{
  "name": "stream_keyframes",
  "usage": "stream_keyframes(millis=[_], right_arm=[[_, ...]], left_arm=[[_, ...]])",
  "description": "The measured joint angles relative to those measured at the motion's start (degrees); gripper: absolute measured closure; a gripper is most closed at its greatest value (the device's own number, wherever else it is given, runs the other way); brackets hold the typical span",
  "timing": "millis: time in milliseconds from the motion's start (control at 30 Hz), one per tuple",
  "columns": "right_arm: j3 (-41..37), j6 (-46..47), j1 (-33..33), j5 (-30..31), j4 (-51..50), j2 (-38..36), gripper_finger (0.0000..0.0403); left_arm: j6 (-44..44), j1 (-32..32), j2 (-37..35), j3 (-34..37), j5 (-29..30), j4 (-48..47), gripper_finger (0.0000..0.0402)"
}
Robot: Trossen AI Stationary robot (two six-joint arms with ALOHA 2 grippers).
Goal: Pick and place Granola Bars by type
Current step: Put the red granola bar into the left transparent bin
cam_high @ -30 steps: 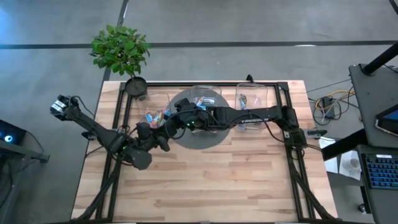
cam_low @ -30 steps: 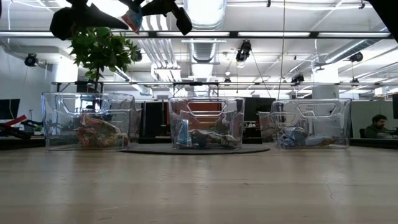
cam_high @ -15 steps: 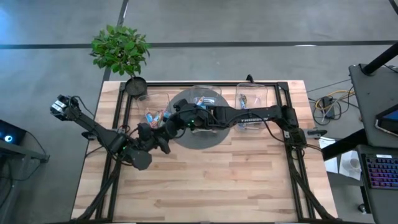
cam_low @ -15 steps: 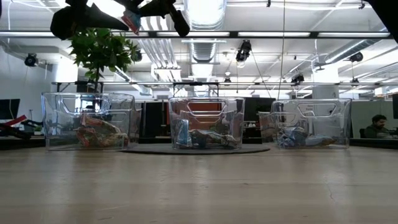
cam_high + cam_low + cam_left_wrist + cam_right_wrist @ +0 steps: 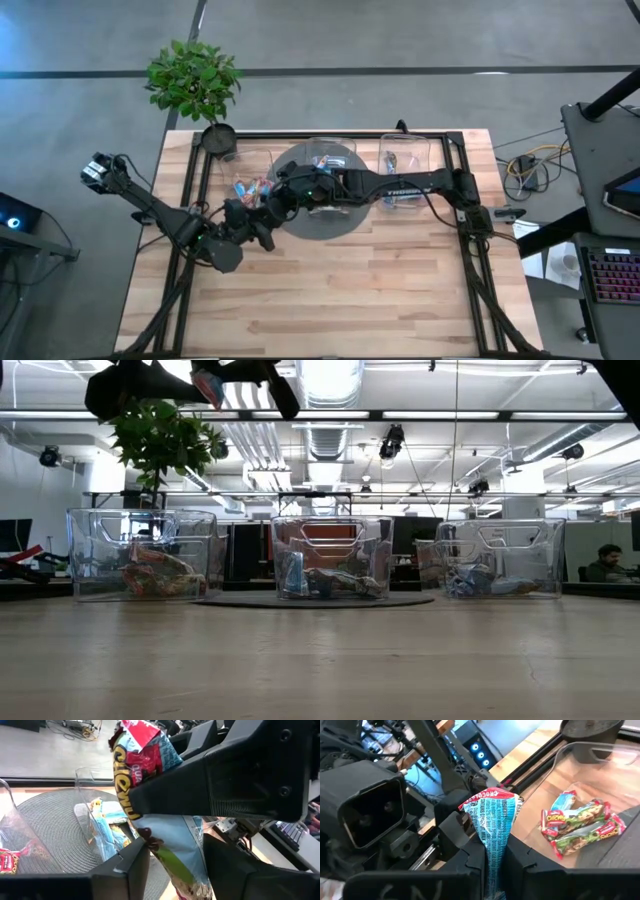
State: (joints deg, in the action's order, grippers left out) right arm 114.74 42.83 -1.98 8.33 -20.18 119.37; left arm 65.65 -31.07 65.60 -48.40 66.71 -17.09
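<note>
We logged a potted plant [image 5: 194,80] at the far left corner of the wooden worktop [image 5: 330,290], leaves also showing in the low view [image 5: 160,440]. Left arm came in from the left edge; its left pincer [image 5: 256,226] sat just in front of the left bin [image 5: 250,180] and met the right pincer [image 5: 268,208] there. Both were high above the worktop, at the top edge of the low view [image 5: 215,380].

One granola bar [image 5: 165,835] was caught between them. In the left wrist view the left pincer's fingers [image 5: 131,865] were still closing around the bar's light blue lower end, while the other arm's dark pincer covered the red-and-blue upper part. In the right wrist view the right pincer [image 5: 492,865] was clamped on the same bar [image 5: 492,820], blue wrapper with a red end sticking up. So we counted only the right as grasping it.

Left bin held several red-and-green bars [image 5: 580,825], seen low as a reddish heap [image 5: 150,572]. Middle bin [image 5: 332,557] stood on a round dark mat [image 5: 325,215] and held light blue bars [image 5: 110,825]. Right bin [image 5: 404,158] held a few bluish bars [image 5: 480,582]. Right arm reached across from the right side, over the mat. A person [image 5: 603,563] sat far back at the right.
</note>
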Motion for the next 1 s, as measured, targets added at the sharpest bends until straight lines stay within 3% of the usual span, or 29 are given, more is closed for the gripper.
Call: stream_keyframes(millis=[333,600,767,867,1000], right_arm=[[0.1,0.0,0.8,-3.9,-0.8,0.0,0.0358],[0.2,-0.5,2.6,-4.1,-6.0,-1.3,0.0272],[0.2,-5.2,3.2,-0.3,-8.4,-4.3,0.0211],[0.2,-8.3,3.2,4.1,-11.4,-6.8,0.0182],[0.0,-9.7,3.6,6.7,-17.2,-9.7,0.0156]], left_arm=[[-1.1,0.0,0.0,0.0,-0.4,0.9,0.0312],[0.6,0.3,0.0,0.0,0.4,-3.1,0.0321],[9.9,0.8,-0.2,0.0,1.8,-13.3,0.0322],[20.3,2.3,-0.8,0.0,0.6,-24.2,0.0322],[38.2,7.9,-2.3,0.2,-10.2,-41.9,0.0322]])
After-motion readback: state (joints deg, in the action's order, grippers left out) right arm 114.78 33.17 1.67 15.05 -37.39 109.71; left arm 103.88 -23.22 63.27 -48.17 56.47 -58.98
